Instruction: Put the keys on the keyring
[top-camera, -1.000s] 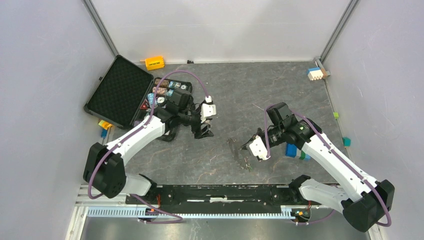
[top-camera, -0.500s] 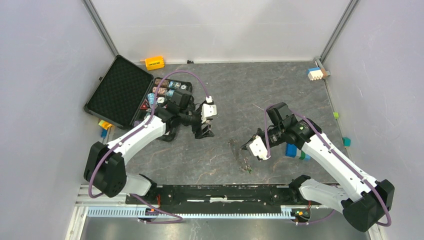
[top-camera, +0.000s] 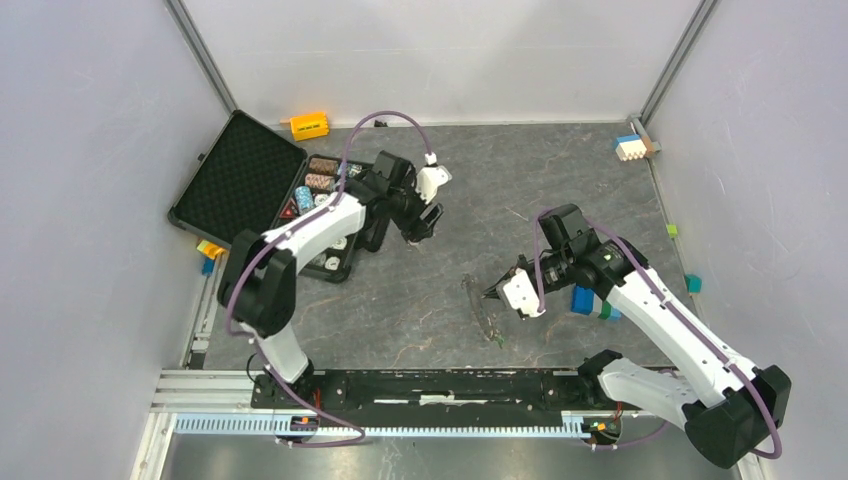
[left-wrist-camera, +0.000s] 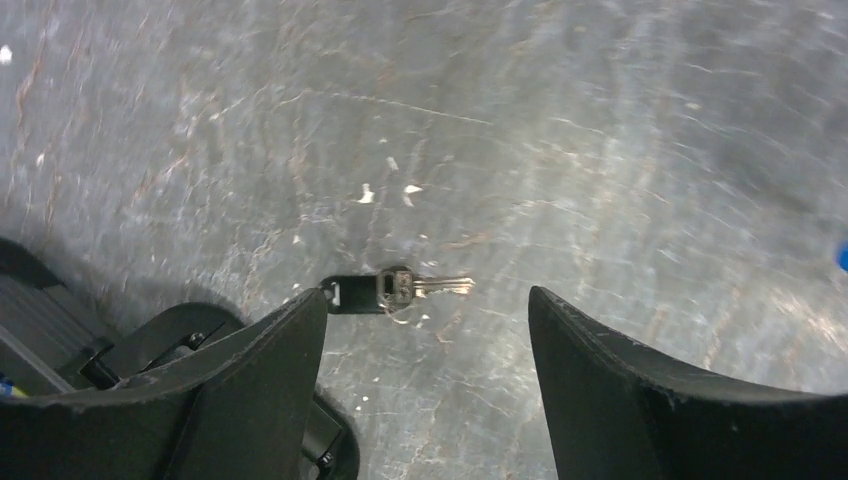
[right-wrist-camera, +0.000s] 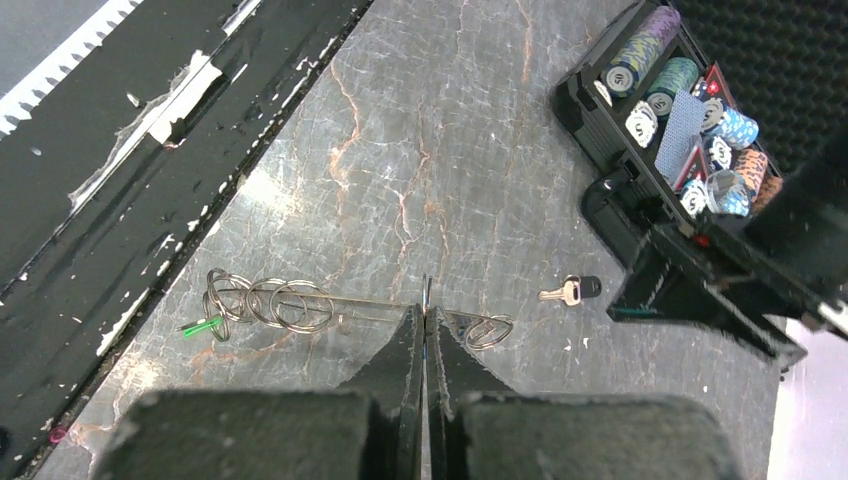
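**A:** Where is the black key (left-wrist-camera: 395, 290)?

**B:** It lies flat on the table (left-wrist-camera: 600, 120), just under the left claw (left-wrist-camera: 425, 312). That claw is released wide and has nothing in it. In the wrist view the key's head points to 9 o'clock and its blade to 3 o'clock, and it sits nearer the 9 o'clock finger.

**A:** And the keyring (right-wrist-camera: 300, 300)?

**B:** From overhead it is well apart, at about 4 o'clock from that claw. The right claw (right-wrist-camera: 425, 318) is shut but empty, well above the keyring. A green key (right-wrist-camera: 200, 326) touches the small rings at 9 o'clock of it. I cannot tell whether it is threaded on.

**A:** How should the pick go?

**B:** Shift toward 9 o'clock until the gap centres on the key. Turn the wrist so the fingers close across the black head, not along the blade. Then come straight down to the table, because the key is thin and may skate. Keep off the chip case (right-wrist-camera: 670, 110).
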